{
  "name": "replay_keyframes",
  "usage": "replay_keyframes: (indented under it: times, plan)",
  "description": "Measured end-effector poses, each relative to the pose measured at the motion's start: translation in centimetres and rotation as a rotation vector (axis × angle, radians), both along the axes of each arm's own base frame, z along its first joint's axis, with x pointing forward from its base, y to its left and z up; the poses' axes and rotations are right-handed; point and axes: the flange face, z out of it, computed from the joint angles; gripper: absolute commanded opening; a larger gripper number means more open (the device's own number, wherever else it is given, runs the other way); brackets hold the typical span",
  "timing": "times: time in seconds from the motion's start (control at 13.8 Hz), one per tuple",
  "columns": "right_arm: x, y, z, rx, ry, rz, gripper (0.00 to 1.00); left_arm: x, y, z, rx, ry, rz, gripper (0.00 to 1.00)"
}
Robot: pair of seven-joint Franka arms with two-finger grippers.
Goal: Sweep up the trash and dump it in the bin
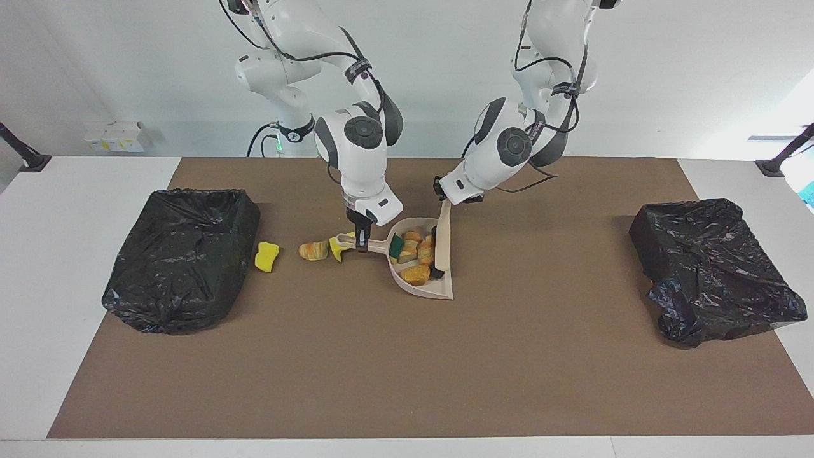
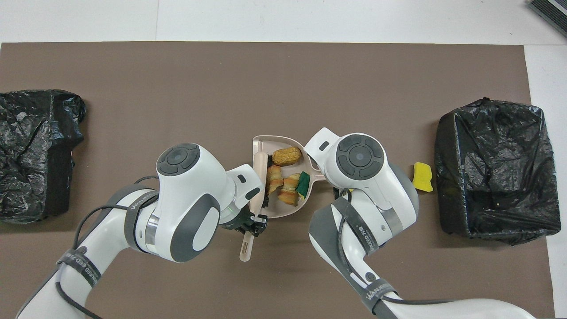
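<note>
I see a white worktop (image 1: 38,267) under a brown mat (image 1: 394,369), a white wall above, and black-bagged bins (image 1: 181,257) (image 1: 712,270) at both ends. The right tool (image 1: 361,240) is clamped on the dustpan (image 1: 426,289) handle; the left tool (image 1: 445,202) grips the brush (image 1: 441,245). Four trash pieces (image 1: 416,257) lie in the pan, three (image 1: 267,256) between it and the right arm's bin. From overhead, the right arm hides two of those.

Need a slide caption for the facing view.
Left claw sweeps the brush across the trash-filled dustpan held by right claw.
</note>
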Motion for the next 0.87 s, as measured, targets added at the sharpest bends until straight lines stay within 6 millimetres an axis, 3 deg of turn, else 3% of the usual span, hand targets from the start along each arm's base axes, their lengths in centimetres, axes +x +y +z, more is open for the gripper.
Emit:
replay_keyframes:
  times: [0.43, 0.87]
  plan:
    - [0.0, 0.0, 0.0, 0.000, 0.000, 0.000, 0.00, -1.9, 0.6, 2.1, 0.121, 0.118, 0.147, 0.00]
    - [0.0, 0.0, 0.0, 0.000, 0.000, 0.000, 0.00, -4.2, -1.2, 2.4, 0.188, 0.132, 0.163, 0.00]
